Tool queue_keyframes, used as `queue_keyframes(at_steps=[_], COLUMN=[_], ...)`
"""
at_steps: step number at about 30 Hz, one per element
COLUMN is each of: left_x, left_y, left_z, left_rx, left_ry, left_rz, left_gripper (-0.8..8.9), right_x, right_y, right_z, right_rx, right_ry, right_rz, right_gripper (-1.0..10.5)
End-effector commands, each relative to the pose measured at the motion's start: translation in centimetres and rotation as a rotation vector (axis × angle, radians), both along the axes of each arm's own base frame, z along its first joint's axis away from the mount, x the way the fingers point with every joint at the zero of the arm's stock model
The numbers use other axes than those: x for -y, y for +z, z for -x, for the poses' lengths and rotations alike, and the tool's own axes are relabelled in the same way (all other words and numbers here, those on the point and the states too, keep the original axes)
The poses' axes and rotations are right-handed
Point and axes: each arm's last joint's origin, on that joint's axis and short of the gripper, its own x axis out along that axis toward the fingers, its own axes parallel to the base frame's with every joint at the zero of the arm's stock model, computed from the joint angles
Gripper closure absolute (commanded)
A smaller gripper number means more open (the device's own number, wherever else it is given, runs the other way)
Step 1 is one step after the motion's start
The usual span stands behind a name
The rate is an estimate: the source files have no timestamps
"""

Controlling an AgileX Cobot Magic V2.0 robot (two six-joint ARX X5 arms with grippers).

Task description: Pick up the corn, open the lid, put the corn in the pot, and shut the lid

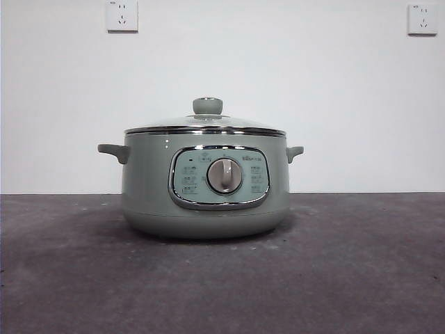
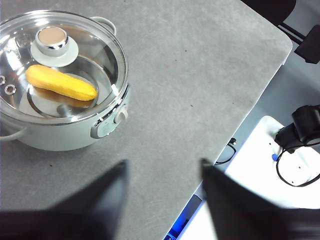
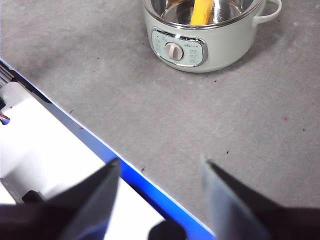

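Yellow-orange ribbed corn cob (image 2: 61,83) inside the sage-green electric pot (image 1: 206,182) under its domed glass lid (image 2: 60,65), well clear of both spread, empty end effectors (image 2: 162,172) (image 3: 160,170); a stray re-approach could dislodge the lid.

You get even, bright overhead light in all three views. The pot (image 1: 205,188) casts a soft shadow on the bench (image 1: 361,271) at its base. Glare streaks the lid (image 2: 62,65). Both wrist views show their own jaws dark and blurred, out of focus.
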Motion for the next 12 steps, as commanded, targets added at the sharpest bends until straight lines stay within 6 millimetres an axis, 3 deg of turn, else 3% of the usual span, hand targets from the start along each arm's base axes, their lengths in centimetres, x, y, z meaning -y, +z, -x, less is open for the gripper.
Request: queue_keyframes(at_steps=[1,12], left_x=[0.04,0.04], left_y=[-0.05,-0.06], left_z=[-0.01,-0.03], left_rx=[0.013,0.013], left_ry=[-0.019,-0.017], left_rz=[-0.007,-0.007], left_gripper=[8.2,8.18], right_x=[0.01,0.13], right_y=[-0.42,-0.42], right_z=[0.02,-0.09], right_rx=[-0.024,-0.01], right_ry=[0.006,-0.049], right_rz=[0.026,0.042], right_gripper=[9.6,9.5])
